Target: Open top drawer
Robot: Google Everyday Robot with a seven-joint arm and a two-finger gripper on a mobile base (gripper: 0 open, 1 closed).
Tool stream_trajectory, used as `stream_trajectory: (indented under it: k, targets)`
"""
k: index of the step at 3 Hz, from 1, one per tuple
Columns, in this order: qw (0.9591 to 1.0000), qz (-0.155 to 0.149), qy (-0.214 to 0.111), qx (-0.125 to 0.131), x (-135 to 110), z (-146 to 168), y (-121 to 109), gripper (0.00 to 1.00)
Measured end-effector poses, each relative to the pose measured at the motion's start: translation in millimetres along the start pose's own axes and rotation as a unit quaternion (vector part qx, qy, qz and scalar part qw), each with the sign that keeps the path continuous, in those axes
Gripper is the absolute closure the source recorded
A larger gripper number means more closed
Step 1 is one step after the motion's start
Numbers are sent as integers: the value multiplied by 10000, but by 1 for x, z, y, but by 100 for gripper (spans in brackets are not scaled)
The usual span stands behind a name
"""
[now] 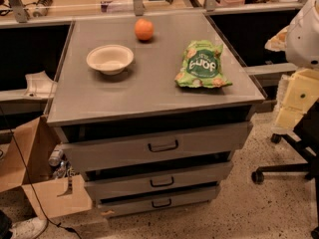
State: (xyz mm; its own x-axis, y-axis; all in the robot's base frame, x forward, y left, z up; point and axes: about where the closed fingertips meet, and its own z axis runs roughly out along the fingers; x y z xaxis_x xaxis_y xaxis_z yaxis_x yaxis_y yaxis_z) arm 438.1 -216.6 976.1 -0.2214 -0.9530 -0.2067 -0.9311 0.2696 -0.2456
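The top drawer is the widest grey front of three, right under the grey cabinet top. Its small dark bar handle sits at centre. A dark gap runs above the front, and no tray interior shows. Two shorter drawer fronts, the middle and the bottom, lie below it, each with a dark handle. The gripper is in view, open. Its fingers and a white rounded arm part show at the right edge, well apart from the drawers.
On the cabinet top are a white bowl, an orange and a green snack bag. A cardboard box stands at the left. An office chair base and the yellowish gripper fingers are at the right.
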Motion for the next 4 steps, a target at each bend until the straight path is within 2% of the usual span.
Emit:
stream_trajectory:
  k: [1,2,3,4]
  targets:
    - [10000,-62,-16,40,-3,4,5,0]
    - [9999,-96,-68,-25,-2,19,10,0]
    - [9996,-86,-137,-228,0,37,22,0]
    - [9996,-86,-134,-232,0,38,23,0]
